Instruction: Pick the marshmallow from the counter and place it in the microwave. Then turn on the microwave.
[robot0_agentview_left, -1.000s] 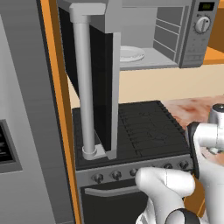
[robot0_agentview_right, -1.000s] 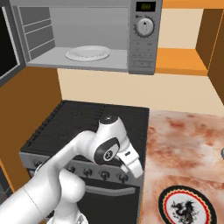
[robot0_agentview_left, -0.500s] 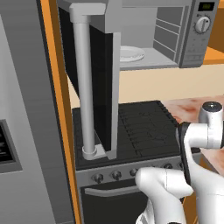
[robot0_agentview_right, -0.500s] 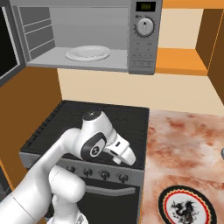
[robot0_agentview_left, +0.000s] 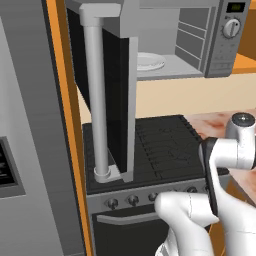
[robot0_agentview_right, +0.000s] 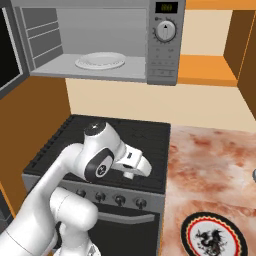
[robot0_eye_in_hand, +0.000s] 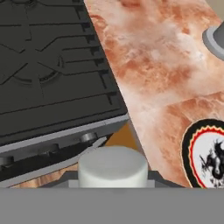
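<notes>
Marshmallow (robot0_eye_in_hand: 112, 165): stubby off-white cylinder, seated at the bottom of the hand view between the end effector's tips, lifted clear of the desk.

End effector (robot0_agentview_right: 131, 174): part-closed on the marshmallow; the jaws stand at a middling width with the lump filling the gap. It hangs low over the front edge of the stovetop (robot0_agentview_right: 100, 142), beside the desk's left margin.

Desk (robot0_agentview_right: 210, 170): mottled pinkish-red and white stone top, right of the stovetop. Carries a round plate with a black and red rim and a dark figure (robot0_agentview_right: 214, 237) near its front edge.

Microwave (robot0_agentview_right: 97, 40): silver-grey box mounted above the stovetop, door (robot0_agentview_left: 107, 95) swung fully open to the left, cavity clear to enter. Round white plate (robot0_agentview_right: 100, 61) lies on the cavity floor. Dial (robot0_agentview_right: 165, 31) and small display sit on the right-hand panel.

Step in hand, by judgement: pickup done, carry to the microwave under way.

Next move, by judgement: raise the end effector well above the stovetop, bring it level with the cavity mouth, reach in over the white plate and let go. Door closing and the dial come after.
</notes>
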